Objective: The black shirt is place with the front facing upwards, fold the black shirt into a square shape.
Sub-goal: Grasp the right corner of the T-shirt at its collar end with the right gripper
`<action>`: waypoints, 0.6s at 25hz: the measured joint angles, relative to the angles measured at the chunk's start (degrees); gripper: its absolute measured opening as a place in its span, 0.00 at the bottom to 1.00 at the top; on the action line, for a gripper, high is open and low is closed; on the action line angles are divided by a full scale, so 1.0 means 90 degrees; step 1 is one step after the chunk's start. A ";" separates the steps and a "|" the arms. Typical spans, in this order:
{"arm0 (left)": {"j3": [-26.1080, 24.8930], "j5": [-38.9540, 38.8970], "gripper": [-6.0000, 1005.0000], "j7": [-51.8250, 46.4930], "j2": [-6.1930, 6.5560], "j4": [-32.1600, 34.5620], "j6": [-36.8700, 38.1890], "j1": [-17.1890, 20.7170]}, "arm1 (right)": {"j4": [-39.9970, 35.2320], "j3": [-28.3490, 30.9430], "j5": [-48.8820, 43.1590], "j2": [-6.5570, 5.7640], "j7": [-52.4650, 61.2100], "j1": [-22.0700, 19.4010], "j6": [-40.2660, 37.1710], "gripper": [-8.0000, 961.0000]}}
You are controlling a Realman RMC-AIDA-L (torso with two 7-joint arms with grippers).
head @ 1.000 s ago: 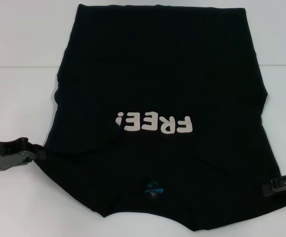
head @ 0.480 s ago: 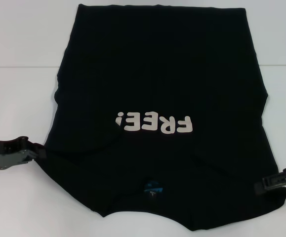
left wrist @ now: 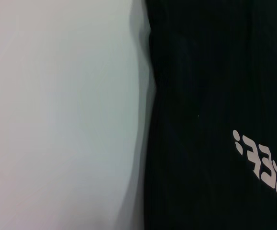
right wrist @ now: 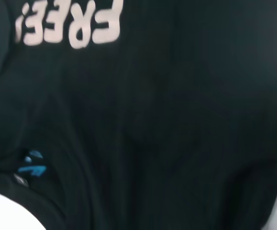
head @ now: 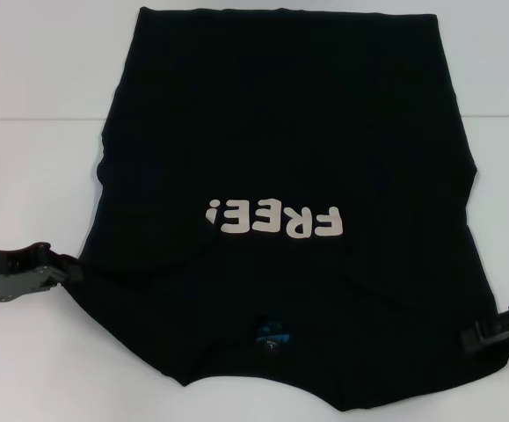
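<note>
The black shirt lies flat on the white table, front up, its white "FREE!" letters upside down to me. A small blue mark sits by the collar at the near edge. My left gripper is at the shirt's near left edge, shut on the cloth, and a crease runs from it into the shirt. At the near right edge my right gripper touches the fabric. The left wrist view shows the shirt beside bare table, while the shirt and the blue mark fill the right wrist view.
The white table shows on both sides of the shirt and along the near edge. A faint seam crosses the table at the far left.
The right gripper slid a little inward along the shirt's right edge, then back outward and slightly nearer to me. The left gripper and the shirt have hardly moved.
</note>
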 joint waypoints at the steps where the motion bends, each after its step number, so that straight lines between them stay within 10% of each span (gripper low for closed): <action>1: 0.0000 -0.0003 0.01 0.0000 0.0002 0.0000 0.0000 0.0000 | 0.0002 -0.0073 0.0000 -0.0003 0.0017 0.0009 0.0007 0.92; 15: 0.0000 -0.0070 0.01 0.0030 0.0009 -0.0017 0.0000 0.0016 | -0.0030 -0.0422 -0.0146 0.0016 0.0100 0.0080 -0.0021 0.39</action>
